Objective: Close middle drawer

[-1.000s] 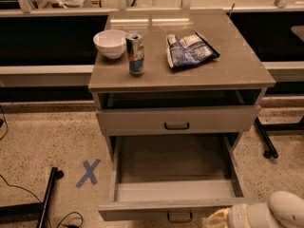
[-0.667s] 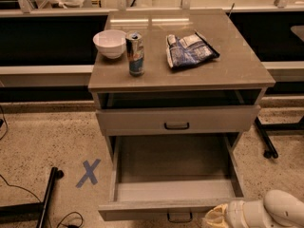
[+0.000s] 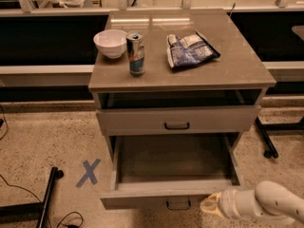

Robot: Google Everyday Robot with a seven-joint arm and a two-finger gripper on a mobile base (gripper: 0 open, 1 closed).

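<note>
The camera view cuts off the bottom of the scene: the front panel of the middle drawer (image 3: 142, 201) runs close to the lower edge, and anything below it on the cabinet (image 3: 237, 75) is out of sight. This drawer is pulled far out toward the camera, its bare grey floor open to view and its small black handle (image 3: 178, 204) only partly clear against the panel. The gripper (image 3: 211, 206) shows as a pale yellowish tip at the lower right, just right of that handle and level with the panel; whether it is released or clenched cannot be told, nor whether it touches the wood. The arm (image 3: 270, 204) is a thick white tube lying nearly level, coming in from the right edge and pointing left, its far end cut off by the frame. Above, the upper drawer (image 3: 213, 120) stands out a little from the cabinet, with a dark gap over it whose inside is too dim to read. On the top sit a white bowl (image 3: 110, 42), a can (image 3: 136, 53) upright just right of it, and a crumpled blue bag (image 3: 190, 50) lying flat, apart from the can. A blue tape X (image 3: 89, 172) marks the floor left of the cabinet.
</note>
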